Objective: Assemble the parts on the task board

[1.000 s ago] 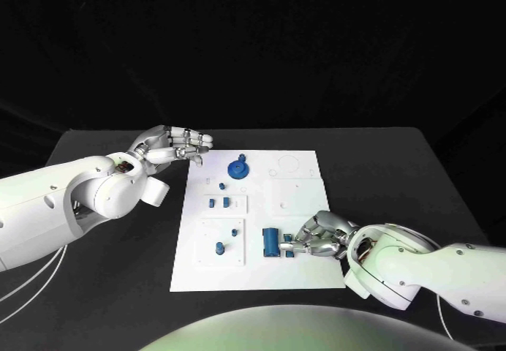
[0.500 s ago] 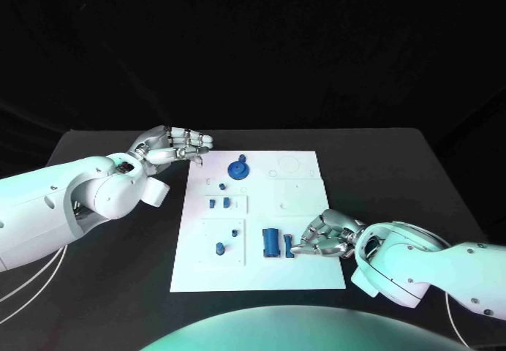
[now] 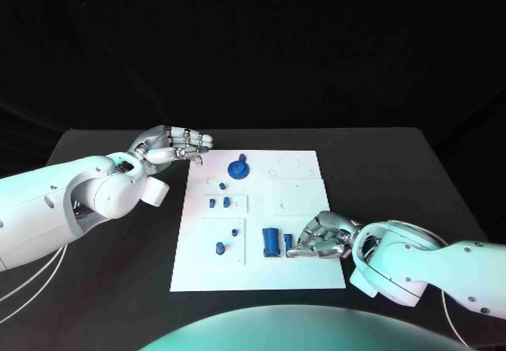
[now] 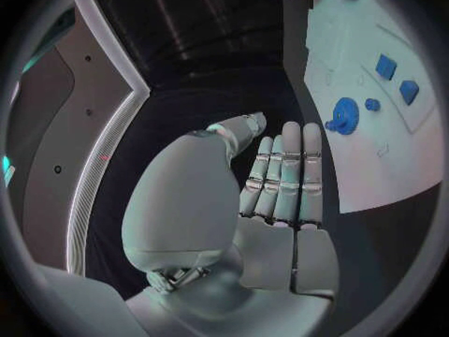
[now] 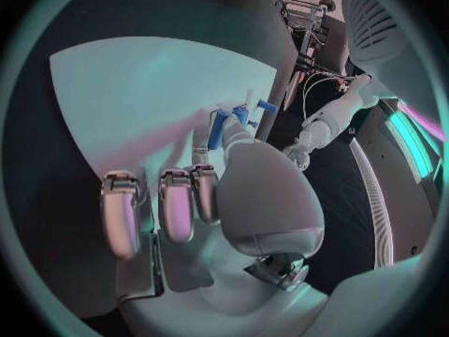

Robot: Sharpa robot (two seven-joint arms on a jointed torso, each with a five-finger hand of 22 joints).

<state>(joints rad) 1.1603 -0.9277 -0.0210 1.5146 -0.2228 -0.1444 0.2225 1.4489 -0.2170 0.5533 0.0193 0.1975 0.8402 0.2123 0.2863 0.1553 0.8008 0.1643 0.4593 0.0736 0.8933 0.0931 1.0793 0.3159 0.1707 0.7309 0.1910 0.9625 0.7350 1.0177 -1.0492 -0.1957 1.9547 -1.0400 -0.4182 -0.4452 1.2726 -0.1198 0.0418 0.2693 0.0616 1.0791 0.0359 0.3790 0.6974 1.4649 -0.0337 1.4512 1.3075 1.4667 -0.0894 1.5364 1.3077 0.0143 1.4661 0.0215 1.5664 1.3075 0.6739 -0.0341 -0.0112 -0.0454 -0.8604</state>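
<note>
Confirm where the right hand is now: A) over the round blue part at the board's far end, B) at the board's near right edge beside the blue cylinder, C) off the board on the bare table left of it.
B: the right hand is held above the task board at its near right edge, fingers beside the blue cylinder.

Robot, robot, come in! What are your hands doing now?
Left hand open, off the task board's far corner. Right hand curled at small blue part; grip unclear. Nothing blocking.
</note>
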